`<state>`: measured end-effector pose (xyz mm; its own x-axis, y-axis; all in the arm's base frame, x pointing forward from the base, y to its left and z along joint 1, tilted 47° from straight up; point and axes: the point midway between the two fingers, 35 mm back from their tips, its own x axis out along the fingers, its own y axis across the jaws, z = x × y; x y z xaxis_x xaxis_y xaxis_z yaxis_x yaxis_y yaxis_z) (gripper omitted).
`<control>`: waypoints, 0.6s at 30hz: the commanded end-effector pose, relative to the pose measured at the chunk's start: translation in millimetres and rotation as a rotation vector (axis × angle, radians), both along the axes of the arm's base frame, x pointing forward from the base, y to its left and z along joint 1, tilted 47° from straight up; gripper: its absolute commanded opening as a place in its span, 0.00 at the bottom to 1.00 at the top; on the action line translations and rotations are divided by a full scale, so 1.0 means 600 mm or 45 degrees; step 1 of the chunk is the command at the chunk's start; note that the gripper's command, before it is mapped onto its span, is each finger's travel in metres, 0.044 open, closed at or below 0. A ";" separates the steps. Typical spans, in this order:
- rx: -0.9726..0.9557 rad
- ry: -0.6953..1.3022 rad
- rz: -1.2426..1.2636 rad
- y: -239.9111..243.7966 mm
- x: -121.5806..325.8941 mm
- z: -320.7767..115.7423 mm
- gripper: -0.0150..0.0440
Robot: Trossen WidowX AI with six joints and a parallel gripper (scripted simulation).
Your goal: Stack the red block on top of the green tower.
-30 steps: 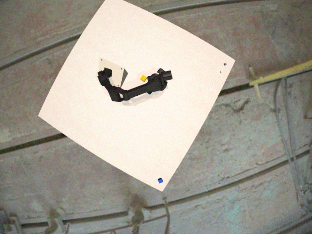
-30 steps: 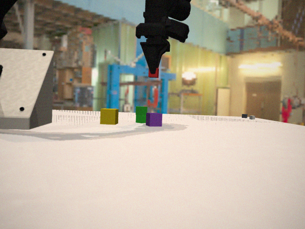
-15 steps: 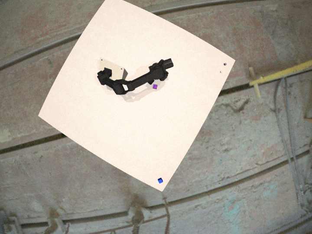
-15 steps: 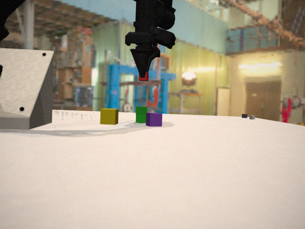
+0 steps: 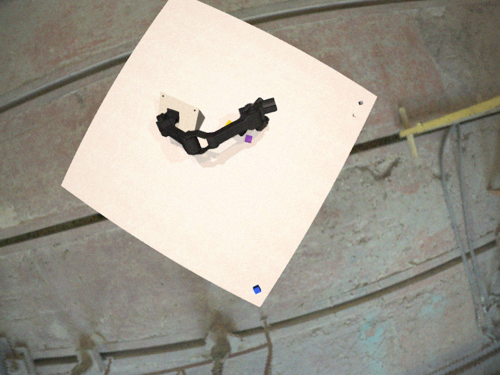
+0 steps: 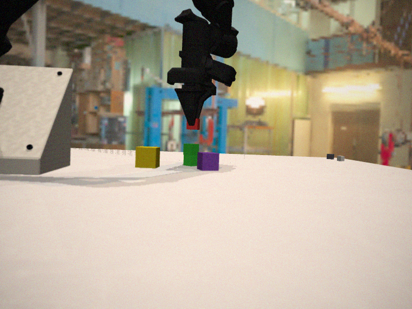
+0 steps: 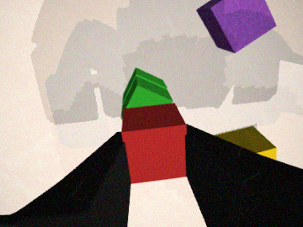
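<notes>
My gripper (image 6: 193,123) (image 7: 152,138) is shut on the red block (image 6: 195,125) (image 7: 156,155) and points down. The green tower (image 6: 190,154) (image 7: 147,95) stands upright on the table. In the exterior view the red block is above the tower, with a visible gap between them. In the wrist view the tower shows just beyond the red block, which hides part of it. In the top view the arm hides both the tower and the red block.
A purple block (image 5: 248,139) (image 6: 208,161) (image 7: 244,18) stands close to the tower. A yellow block (image 5: 228,123) (image 6: 147,157) (image 7: 266,154) stands between the tower and the sloped box (image 5: 183,110) (image 6: 55,130). A blue block (image 5: 256,289) lies near the table's bottom corner in the top view.
</notes>
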<state>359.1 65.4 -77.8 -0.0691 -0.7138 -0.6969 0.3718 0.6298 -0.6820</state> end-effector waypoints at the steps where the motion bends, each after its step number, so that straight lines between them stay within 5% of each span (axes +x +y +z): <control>1: -0.005 0.007 0.011 -0.014 -0.004 -0.014 0.25; 18: -0.007 0.007 0.011 -0.035 -0.006 -0.034 0.25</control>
